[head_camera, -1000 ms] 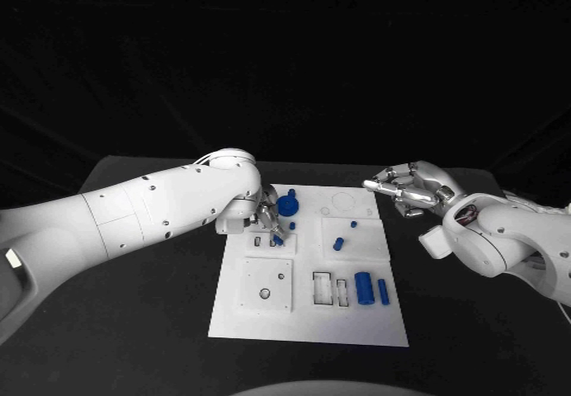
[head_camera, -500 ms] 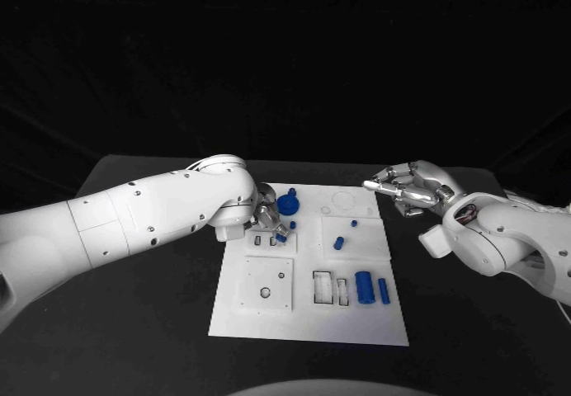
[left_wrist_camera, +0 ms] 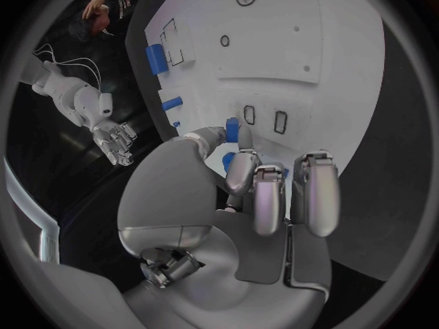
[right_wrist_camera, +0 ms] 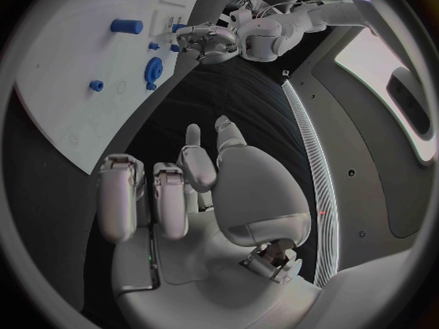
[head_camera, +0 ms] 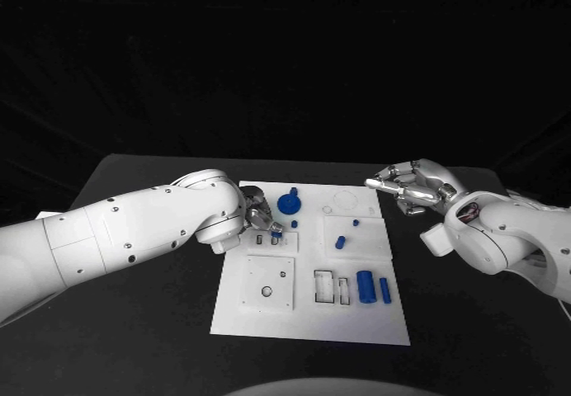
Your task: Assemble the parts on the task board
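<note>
The left arm still reaches in across the table's left side, and its left hand (head_camera: pixel 260 219) now sits over the task board's (head_camera: pixel 312 322) far left corner, fingers pinching a small blue peg (left_wrist_camera: pixel 233 129) right above the two little slots (left_wrist_camera: pixel 264 118). The right hand (head_camera: pixel 411 188) hovers off the board's far right corner, fingers curled in on nothing. Insertion looks like the step in hand, so next up: square the peg to a slot and press straight down.

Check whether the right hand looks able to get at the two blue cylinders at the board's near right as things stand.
Probably yes. The right hand hovers off the task board's far right corner holding nothing, and nothing lies between it and the cylinders; the left hand works elsewhere.
</note>
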{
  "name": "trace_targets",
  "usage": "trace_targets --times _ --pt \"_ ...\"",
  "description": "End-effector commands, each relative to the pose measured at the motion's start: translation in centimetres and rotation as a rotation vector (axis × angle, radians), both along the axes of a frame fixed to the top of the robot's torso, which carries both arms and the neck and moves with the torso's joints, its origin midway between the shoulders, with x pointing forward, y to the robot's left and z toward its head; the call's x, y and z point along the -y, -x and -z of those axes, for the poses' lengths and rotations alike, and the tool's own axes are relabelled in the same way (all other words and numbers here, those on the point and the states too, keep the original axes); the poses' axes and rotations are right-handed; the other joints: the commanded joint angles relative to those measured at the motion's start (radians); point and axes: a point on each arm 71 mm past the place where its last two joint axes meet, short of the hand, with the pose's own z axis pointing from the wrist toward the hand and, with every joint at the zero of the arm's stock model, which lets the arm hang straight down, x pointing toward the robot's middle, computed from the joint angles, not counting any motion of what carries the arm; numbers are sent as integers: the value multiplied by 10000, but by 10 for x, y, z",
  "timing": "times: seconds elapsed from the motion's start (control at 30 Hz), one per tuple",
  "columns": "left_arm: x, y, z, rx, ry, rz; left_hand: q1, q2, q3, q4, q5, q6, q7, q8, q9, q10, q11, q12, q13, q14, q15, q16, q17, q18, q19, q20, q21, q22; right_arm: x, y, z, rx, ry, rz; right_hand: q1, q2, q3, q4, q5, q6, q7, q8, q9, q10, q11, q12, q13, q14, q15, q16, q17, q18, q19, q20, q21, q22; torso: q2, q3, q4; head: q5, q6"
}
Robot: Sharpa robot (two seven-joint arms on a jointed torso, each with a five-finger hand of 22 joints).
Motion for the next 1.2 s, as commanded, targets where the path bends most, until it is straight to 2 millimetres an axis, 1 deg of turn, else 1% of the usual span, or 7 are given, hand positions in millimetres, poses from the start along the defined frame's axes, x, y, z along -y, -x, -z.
trace_targets --times 0.03,0.17,0.43,0.73,0.83,0.97,1.2 --pt "-2 0 -1 698 84 -240 21 -3 1872 -1822 54 77 11 38 15 103 5 77 25 1033 1 30 2635 -142 572 1 49 1161 0 0 0 10 -73 -71 26 67 -63 -11 -35 33 58 -60 -8 1095 31 4295 3823 1044 45 40 2630 -80 -28 56 -35 100 -19 24 61 2 -25" --pt "-6 2 3 650 -89 -169 21 -3 1872 -1822 54 77 11 38 15 103 5 77 25 1033 1 30 2635 -142 572 1 49 1161 0 0 0 21 -68 -56 26 67 -63 -11 -35 33 58 -60 -8 1095 31 4295 3823 1044 45 40 2630 -80 -28 56 -35 100 -18 35 64 15 -36" --pt "-8 2 6 546 -521 111 15 -4 1889 -1829 54 84 9 39 19 111 3 83 33 1033 0 30 2635 -141 571 0 46 1157 1 0 0 29 -55 -45 26 67 -63 -11 -35 33 58 -60 -8 1095 31 4295 3823 1044 45 40 2630 -80 -28 56 -35 100 -15 38 47 20 -35" --pt "-4 3 8 456 -902 491 6 -4 1904 -1834 53 88 9 38 22 118 3 87 39 1033 -1 30 2635 -146 577 -1 59 1178 0 0 0 25 -65 -81 26 67 -63 -11 -35 33 58 -60 -8 1095 31 4295 3823 1044 45 40 2630 -80 -28 56 -35 100 -6 28 62 10 -52" --pt "-2 2 9 410 -964 563 3 -5 1907 -1834 53 89 9 38 22 124 3 94 48 1033 -2 30 2635 -145 577 -2 58 1177 0 0 0 20 -69 -94 26 67 -63 -11 -35 33 58 -60 -8 1095 31 4295 3823 1044 45 40 2630 -80 -28 56 -35 100 -2 27 56 16 -50" --pt "1 3 10 348 -1005 661 -4 -4 1911 -1833 52 90 9 37 23 127 3 97 52 1033 -2 30 2635 -145 577 -2 58 1177 0 0 0 16 -71 -106 26 67 -63 -11 -35 33 58 -60 -8 1095 31 4295 3823 1044 45 40 2630 -80 -28 56 -35 100 -3 22 45 1 -81" --pt "5 5 11 291 -1019 803 -6 -4 1912 -1833 51 90 9 37 24 129 3 98 53 1033 -2 30 2635 -145 577 -2 58 1177 -1 0 0 8 -73 -122 25 86 -71 -9 -15 51 60 -95 -10 1095 33 4295 3823 1044 50 40 2630 -79 -32 63 -36 101 -15 29 64 -15 -107"
